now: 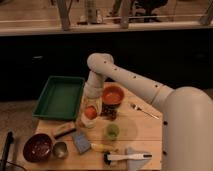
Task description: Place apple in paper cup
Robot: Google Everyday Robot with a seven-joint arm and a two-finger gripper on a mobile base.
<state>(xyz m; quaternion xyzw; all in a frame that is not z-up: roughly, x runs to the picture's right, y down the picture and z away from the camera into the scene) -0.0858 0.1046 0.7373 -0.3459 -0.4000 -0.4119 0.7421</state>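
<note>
My gripper (pixel 91 109) hangs down from the arm at the table's left middle, just right of the green tray. It is open just a crack above the apple (pixel 90 112), a small red-orange fruit below the pale fingers. The apple sits at the mouth of the paper cup (pixel 88 123), whose white wall shows just below the fruit. I cannot tell whether the apple touches the cup's rim. The cup's upper part is hidden by the gripper and the apple.
A green tray (pixel 60 97) lies at the left. An orange-red bowl (pixel 113 94) stands right of the gripper, a green cup (pixel 112 131) below it. A dark bowl (pixel 37 147), metal cup (pixel 60 149), blue sponge (pixel 81 142), banana (pixel 102 147), fork (pixel 142 110) and white tool (pixel 127 157) lie around.
</note>
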